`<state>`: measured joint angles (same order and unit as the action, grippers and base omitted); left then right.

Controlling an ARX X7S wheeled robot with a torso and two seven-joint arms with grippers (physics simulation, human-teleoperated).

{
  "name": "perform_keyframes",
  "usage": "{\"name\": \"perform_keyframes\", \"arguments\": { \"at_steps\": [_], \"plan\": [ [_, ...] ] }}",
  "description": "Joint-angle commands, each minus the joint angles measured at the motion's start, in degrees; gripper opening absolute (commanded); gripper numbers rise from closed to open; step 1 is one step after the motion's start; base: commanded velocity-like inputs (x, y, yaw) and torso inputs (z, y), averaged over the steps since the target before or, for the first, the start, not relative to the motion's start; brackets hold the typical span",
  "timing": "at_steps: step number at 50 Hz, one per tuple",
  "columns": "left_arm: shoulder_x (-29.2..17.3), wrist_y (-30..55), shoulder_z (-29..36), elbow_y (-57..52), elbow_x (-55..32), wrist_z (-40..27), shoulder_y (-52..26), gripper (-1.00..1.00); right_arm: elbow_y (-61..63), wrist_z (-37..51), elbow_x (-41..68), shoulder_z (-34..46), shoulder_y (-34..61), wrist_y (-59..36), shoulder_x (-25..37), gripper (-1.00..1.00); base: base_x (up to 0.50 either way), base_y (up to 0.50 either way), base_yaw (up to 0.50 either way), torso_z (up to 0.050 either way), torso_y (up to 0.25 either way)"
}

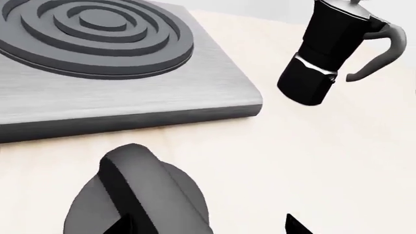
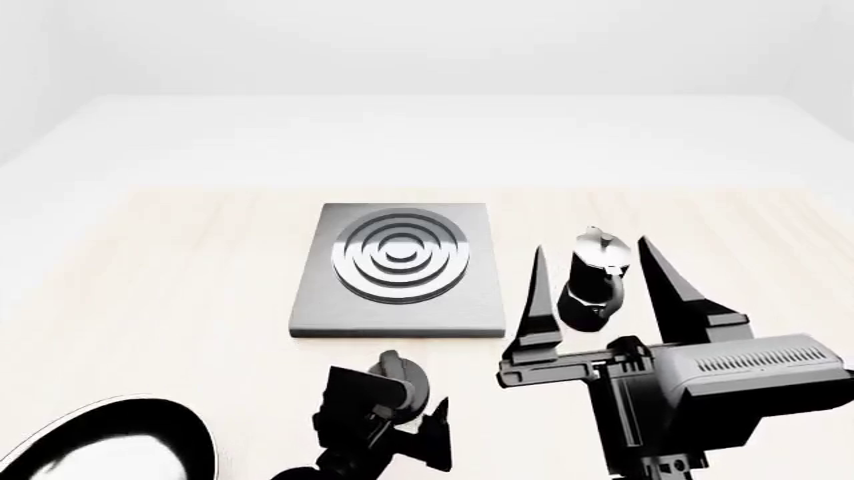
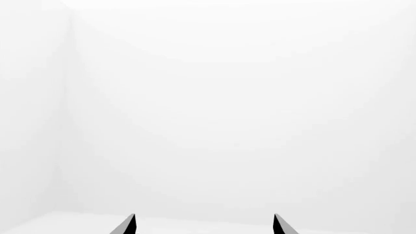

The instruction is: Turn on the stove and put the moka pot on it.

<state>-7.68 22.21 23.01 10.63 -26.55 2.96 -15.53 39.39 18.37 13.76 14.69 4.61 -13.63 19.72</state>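
The stove (image 2: 400, 270) is a flat grey slab with a ring burner, also seen in the left wrist view (image 1: 97, 73). Its round black knob (image 2: 400, 373) lies on the table in front of it. My left gripper (image 2: 396, 408) is open just above the knob (image 1: 143, 195), with one fingertip over the knob and the other over bare table (image 1: 208, 229). The moka pot (image 2: 594, 280) stands upright right of the stove (image 1: 325, 53). My right gripper (image 2: 603, 285) is open and empty. It is raised and faces the far wall (image 3: 204, 225), with the pot out of its wrist view.
A black frying pan (image 2: 107, 440) lies at the near left edge of the head view. The light wooden table (image 2: 174, 260) runs back to a white wall.
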Motion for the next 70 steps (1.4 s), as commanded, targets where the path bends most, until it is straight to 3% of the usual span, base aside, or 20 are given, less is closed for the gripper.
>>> {"name": "perform_keyframes", "arguments": {
  "at_steps": [1,10,13,26,31,45,70],
  "plan": [
    [0.8,2.2,3.4,-3.9,-3.0,0.8,1.1,1.0,-1.3,0.0,-0.3,0.4,-0.6,1.8,0.0,1.0,0.0,0.0,0.0,0.0,0.0],
    [0.4,4.7,6.1,-9.4,-3.1,-0.3,1.5,1.0,2.2,0.9,1.6,-0.4,1.4,-3.0,0.6,1.0,0.0,0.0,0.0,0.0,0.0],
    [-0.2,4.9,6.2,-11.4,-2.7,-1.2,1.1,1.0,-0.2,0.4,0.3,0.2,-0.1,0.7,0.4,1.0,0.0,0.0,0.0,0.0,0.0],
    [-5.9,7.2,0.9,-31.1,-2.3,-9.5,-1.2,1.0,-1.2,0.2,0.1,0.6,-0.3,1.8,0.6,1.0,0.0,0.0,0.0,0.0,0.0],
    [-8.6,6.6,0.2,-35.8,1.7,-12.5,-1.9,1.0,-0.2,0.6,0.7,0.5,0.5,0.2,0.8,1.0,0.0,0.0,0.0,0.0,0.0],
    [-13.9,-3.4,-10.2,-42.7,6.9,-18.6,2.1,1.0,-1.5,0.7,0.4,0.3,0.0,1.8,1.2,1.0,0.0,0.0,0.0,0.0,0.0],
    [-19.0,-14.0,-15.4,-54.1,12.4,-20.7,11.3,1.0,-3.2,1.8,2.7,-4.6,2.7,-2.3,4.1,1.0,0.0,0.0,0.0,0.0,0.0]
  ]
}}
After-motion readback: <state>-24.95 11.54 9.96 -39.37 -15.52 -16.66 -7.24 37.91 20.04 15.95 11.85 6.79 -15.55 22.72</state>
